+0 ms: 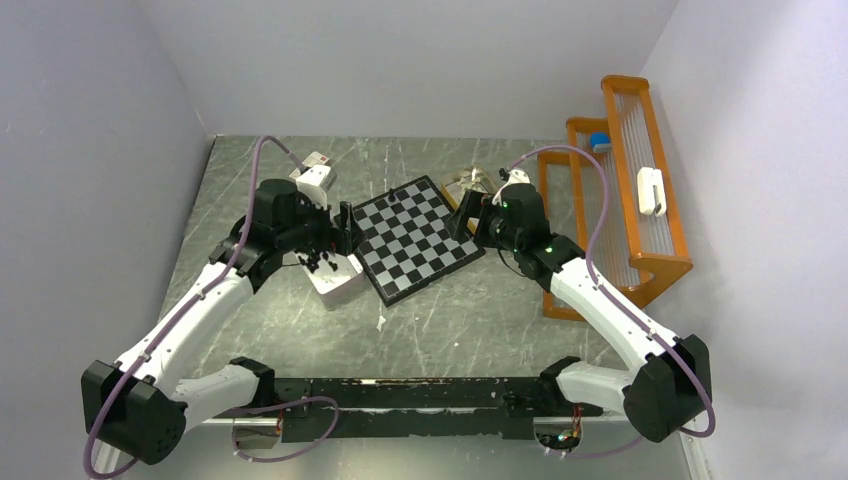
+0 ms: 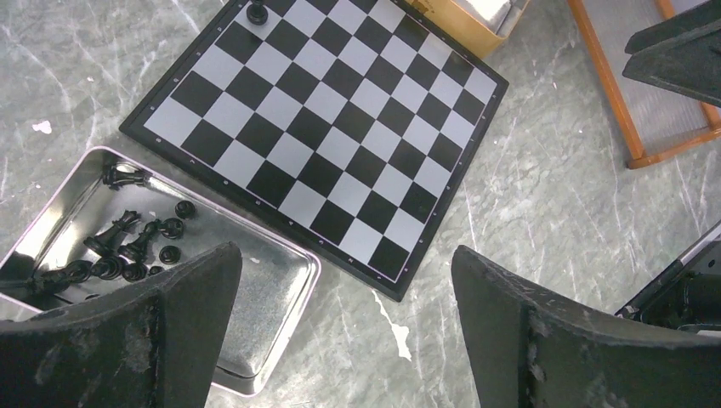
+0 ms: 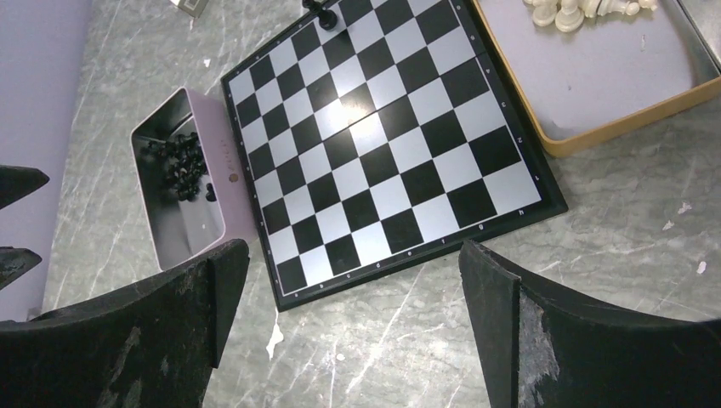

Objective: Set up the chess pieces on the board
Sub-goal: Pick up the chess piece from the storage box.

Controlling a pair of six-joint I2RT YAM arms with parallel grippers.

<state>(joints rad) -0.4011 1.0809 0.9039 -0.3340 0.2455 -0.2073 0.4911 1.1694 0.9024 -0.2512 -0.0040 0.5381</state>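
The board [image 1: 418,237] lies turned like a diamond between my two arms. One black chess piece [image 3: 321,13] stands on a square at its far rim, also seen in the left wrist view [image 2: 257,12]. Several more black pieces [image 2: 127,242] lie in an open metal tin [image 2: 272,297] by the board's left edge. Cream-white pieces [image 3: 578,10] sit in a tan tray [image 3: 612,85] at the board's far right. My left gripper [image 2: 344,259] hovers open over the board's left corner, beside the tin. My right gripper [image 3: 353,251] hangs open above the table by the board's right side. Neither holds anything.
An orange wire rack [image 1: 620,200] stands along the right wall with a blue object [image 1: 600,140] and a white one [image 1: 650,190] on it. A white box [image 1: 315,170] sits behind the left gripper. White paint chips [image 2: 395,327] fleck the marble tabletop.
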